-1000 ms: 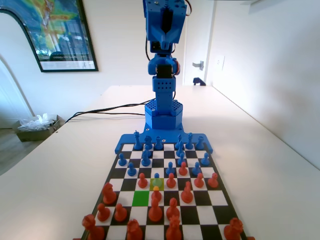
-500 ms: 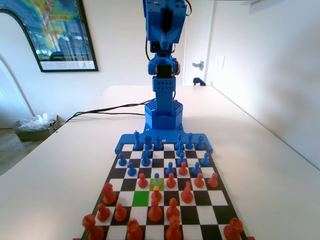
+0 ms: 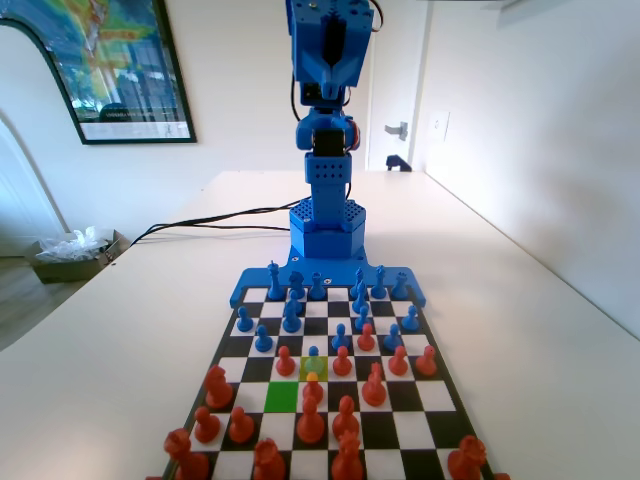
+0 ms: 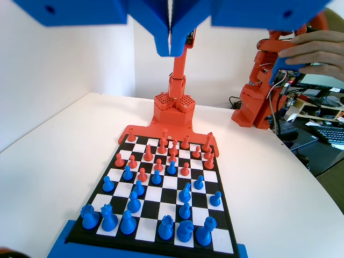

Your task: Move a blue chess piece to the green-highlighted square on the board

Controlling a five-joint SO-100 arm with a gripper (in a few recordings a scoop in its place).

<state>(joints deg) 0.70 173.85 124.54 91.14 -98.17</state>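
Hanging high above the board (image 4: 226, 212) in the wrist view, the claw (image 4: 170, 45) is clenched, its two jaws pressed together on nothing. In the fixed view the blue chess piece (image 3: 313, 358) stands on the paler yellow-green square (image 3: 314, 367) near the board's middle; the green-highlighted square (image 3: 282, 396) lies diagonally next to it, nearer the camera and to the left, bare. No writing is legible anywhere. Under the board is a plain white tabletop (image 3: 520, 300); white walls, a framed poster (image 3: 105, 65) and a door handle (image 3: 398, 130) stand behind.
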